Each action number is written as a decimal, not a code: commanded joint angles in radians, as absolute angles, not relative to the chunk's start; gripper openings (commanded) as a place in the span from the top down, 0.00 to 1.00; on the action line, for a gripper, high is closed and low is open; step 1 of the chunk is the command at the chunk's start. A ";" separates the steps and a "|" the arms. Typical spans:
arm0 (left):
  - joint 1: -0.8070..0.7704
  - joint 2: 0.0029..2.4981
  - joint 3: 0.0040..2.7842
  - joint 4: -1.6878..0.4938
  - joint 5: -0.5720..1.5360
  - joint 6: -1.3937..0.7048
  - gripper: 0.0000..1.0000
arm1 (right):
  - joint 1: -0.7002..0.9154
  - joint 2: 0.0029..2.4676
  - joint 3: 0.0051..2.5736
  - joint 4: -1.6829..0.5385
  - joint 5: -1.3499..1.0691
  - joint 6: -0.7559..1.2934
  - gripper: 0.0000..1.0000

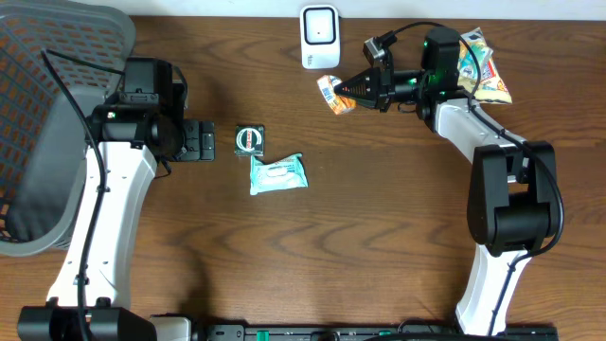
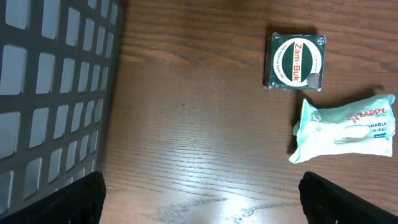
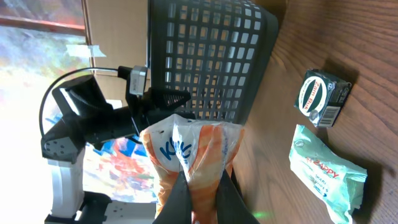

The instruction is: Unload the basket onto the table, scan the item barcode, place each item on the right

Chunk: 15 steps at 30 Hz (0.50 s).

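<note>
An orange and white snack packet (image 1: 330, 94) hangs just below the white barcode scanner (image 1: 320, 36) at the table's far edge. My right gripper (image 1: 350, 90) is shut on it; in the right wrist view both fingers pinch the packet (image 3: 193, 149) at its lower end, at my right gripper (image 3: 200, 183). My left gripper (image 1: 205, 142) stands open over bare wood, left of a green Zam-Buk tin (image 1: 250, 139). In the left wrist view nothing lies between my left gripper's (image 2: 202, 202) fingertips (image 2: 81, 199).
A pale green wipes pack (image 1: 277, 174) lies below the tin, both seen from the left wrist as tin (image 2: 295, 61) and wipes pack (image 2: 345, 127). A dark mesh basket (image 1: 52, 123) stands at the left edge. Another snack bag (image 1: 485, 68) lies at the far right.
</note>
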State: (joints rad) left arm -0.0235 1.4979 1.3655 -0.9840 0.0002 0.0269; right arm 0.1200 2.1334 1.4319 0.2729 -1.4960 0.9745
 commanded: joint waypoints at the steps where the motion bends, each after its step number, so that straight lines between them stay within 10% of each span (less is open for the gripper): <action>1: -0.024 1.504 1.359 -0.985 -0.009 0.033 0.02 | 0.126 2.138 1.447 0.274 -1.521 0.945 0.99; 15: -0.024 1.504 1.359 -0.985 -0.009 0.033 0.02 | 0.149 2.138 1.447 0.274 -1.497 0.922 0.99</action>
